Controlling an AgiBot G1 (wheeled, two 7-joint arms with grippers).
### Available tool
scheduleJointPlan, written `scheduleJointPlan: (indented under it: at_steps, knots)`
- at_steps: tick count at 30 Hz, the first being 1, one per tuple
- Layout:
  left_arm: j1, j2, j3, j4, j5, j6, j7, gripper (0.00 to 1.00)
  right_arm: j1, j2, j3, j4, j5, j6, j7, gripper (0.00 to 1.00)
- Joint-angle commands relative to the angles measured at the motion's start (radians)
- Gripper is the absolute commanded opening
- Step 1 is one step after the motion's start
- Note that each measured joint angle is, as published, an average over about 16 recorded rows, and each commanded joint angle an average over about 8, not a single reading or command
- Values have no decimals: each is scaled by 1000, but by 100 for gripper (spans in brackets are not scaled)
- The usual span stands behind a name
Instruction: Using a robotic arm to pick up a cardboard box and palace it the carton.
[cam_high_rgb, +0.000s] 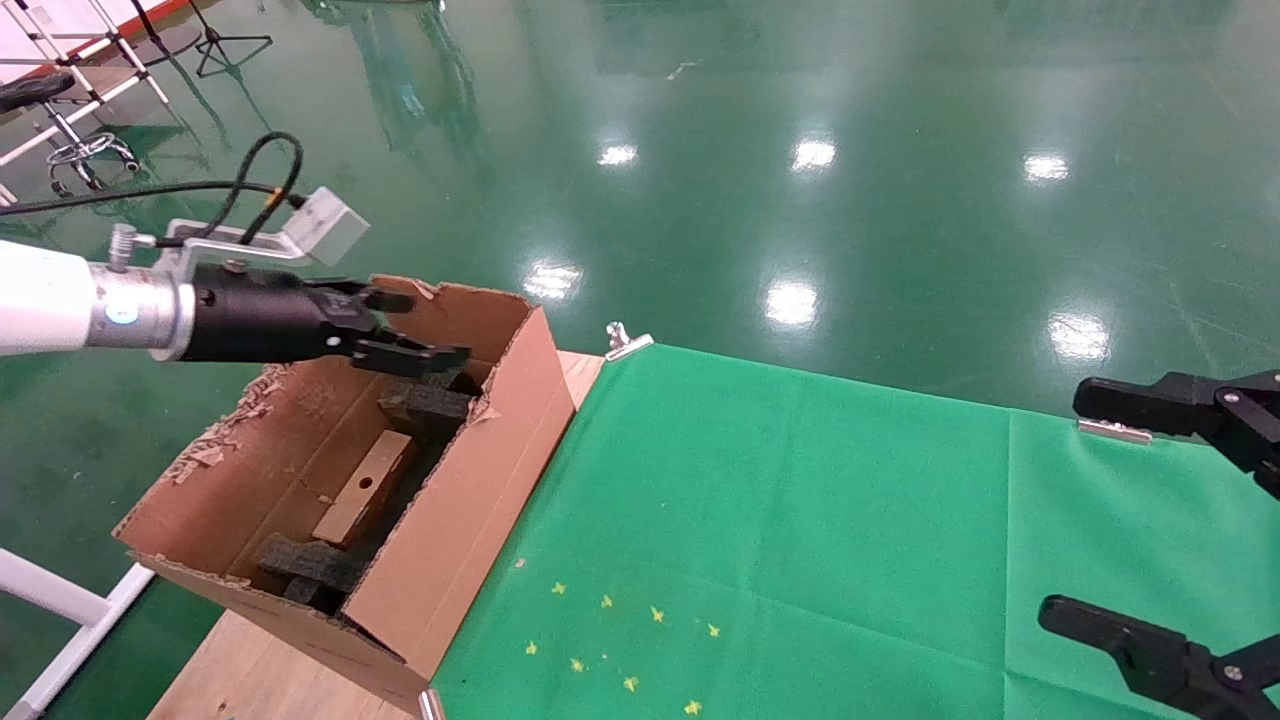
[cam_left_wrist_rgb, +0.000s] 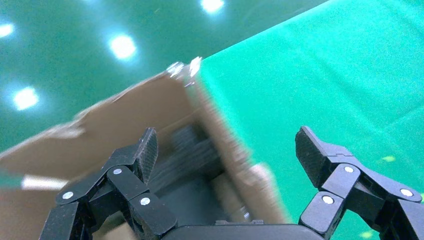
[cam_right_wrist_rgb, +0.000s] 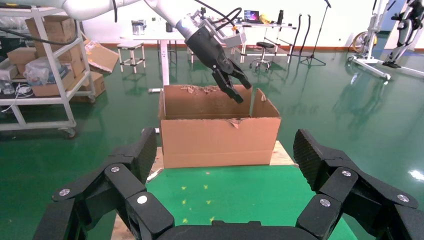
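The carton (cam_high_rgb: 480, 480) stands at the table's left end with ragged flaps up; it also shows in the right wrist view (cam_right_wrist_rgb: 220, 137) and the left wrist view (cam_left_wrist_rgb: 125, 115). The small cardboard box (cam_high_rgb: 365, 487) with a round hole lies inside it, leaning among black foam blocks. My left gripper (cam_high_rgb: 432, 326), on the white robotic arm (cam_high_rgb: 60, 300), hovers over the carton's far end, open and empty; its jaws stand wide apart in the left wrist view (cam_left_wrist_rgb: 226, 142). My right gripper (cam_high_rgb: 1068, 505) is open and empty at the table's right edge.
Black foam blocks (cam_high_rgb: 430, 405) (cam_high_rgb: 310, 565) lie in the carton. A green cloth (cam_high_rgb: 800, 520) covers the table, held by metal clips (cam_high_rgb: 625, 342). Bare wood (cam_high_rgb: 250, 670) shows under the carton. Shelves and stools stand on the green floor beyond.
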Motion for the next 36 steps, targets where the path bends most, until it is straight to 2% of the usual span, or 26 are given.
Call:
scheduleJointPlan:
  at_steps: [1, 36]
  knots:
    - [21, 1, -13, -24, -29, 8, 10, 100, 0, 0, 0, 0, 0, 0, 0, 100]
    - [402, 15, -256, -461, -576, 156, 200, 100, 0, 0, 0, 0, 0, 0, 0, 100]
